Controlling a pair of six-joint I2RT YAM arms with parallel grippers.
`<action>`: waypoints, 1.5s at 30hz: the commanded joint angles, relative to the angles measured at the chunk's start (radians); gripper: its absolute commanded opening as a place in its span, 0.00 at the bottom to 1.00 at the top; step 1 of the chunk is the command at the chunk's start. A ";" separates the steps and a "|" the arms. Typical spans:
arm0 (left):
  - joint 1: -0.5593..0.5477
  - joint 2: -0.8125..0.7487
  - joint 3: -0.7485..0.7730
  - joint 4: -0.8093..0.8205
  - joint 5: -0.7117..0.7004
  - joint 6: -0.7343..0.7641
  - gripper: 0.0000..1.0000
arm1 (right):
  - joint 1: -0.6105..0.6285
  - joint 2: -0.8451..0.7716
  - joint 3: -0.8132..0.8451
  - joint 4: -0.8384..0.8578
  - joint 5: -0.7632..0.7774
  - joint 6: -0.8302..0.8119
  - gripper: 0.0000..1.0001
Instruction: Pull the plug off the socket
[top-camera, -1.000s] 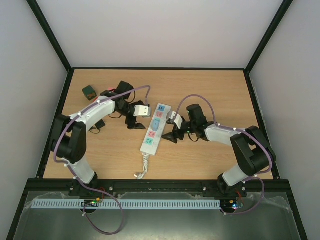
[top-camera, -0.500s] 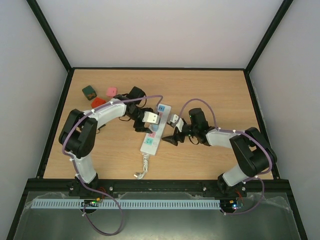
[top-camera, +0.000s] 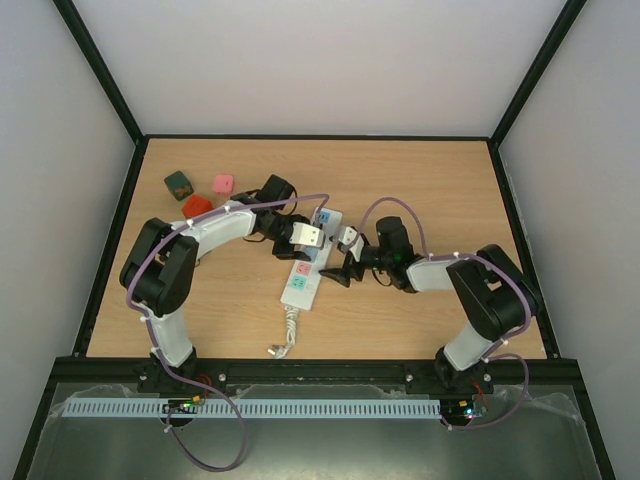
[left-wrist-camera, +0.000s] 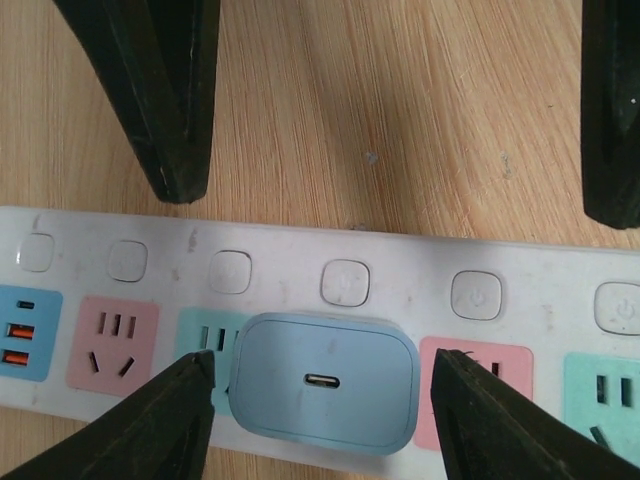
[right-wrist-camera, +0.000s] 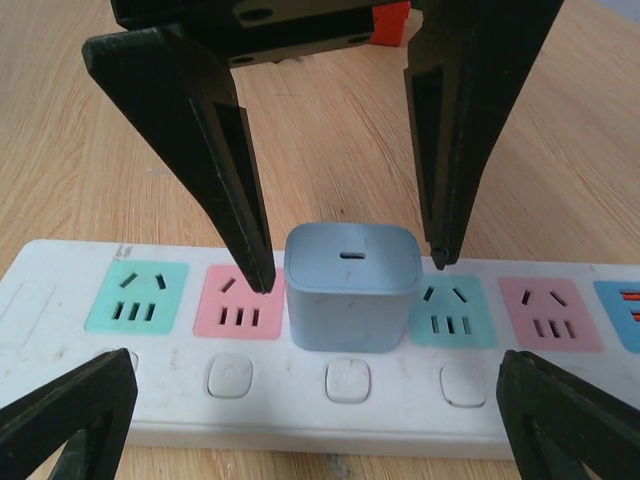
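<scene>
The socket (top-camera: 302, 282) is a long white power strip with pastel outlets, lying at the table's middle. A blue-grey plug (left-wrist-camera: 328, 383) with a small slot on top is seated in it and also shows in the right wrist view (right-wrist-camera: 350, 290). My left gripper (top-camera: 306, 238) is open above the strip. Its fingers (left-wrist-camera: 165, 425) stand on either side of the plug with a small gap on each side. My right gripper (top-camera: 338, 270) is open wide at the strip's right side. Its fingers (right-wrist-camera: 70, 420) are low by the strip's near edge, apart from the plug.
A green block (top-camera: 179, 183), a pink block (top-camera: 223, 184) and a red block (top-camera: 197, 205) lie at the back left. The strip's short coiled cord (top-camera: 288, 325) trails toward the near edge. Both arms crowd the middle of the strip.
My left gripper has swung right from beside the strip to over the plug. My right gripper has moved a little closer to the strip. The strip has not moved.
</scene>
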 joint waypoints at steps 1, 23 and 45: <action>-0.007 0.010 -0.018 0.009 0.022 0.007 0.60 | 0.023 0.036 -0.014 0.138 0.016 0.028 0.97; -0.005 -0.007 -0.046 -0.011 0.064 0.010 0.45 | 0.053 0.258 0.067 0.284 0.082 0.114 0.93; 0.022 -0.036 -0.025 -0.032 0.139 -0.015 0.39 | 0.083 0.251 0.102 0.056 0.134 -0.015 0.87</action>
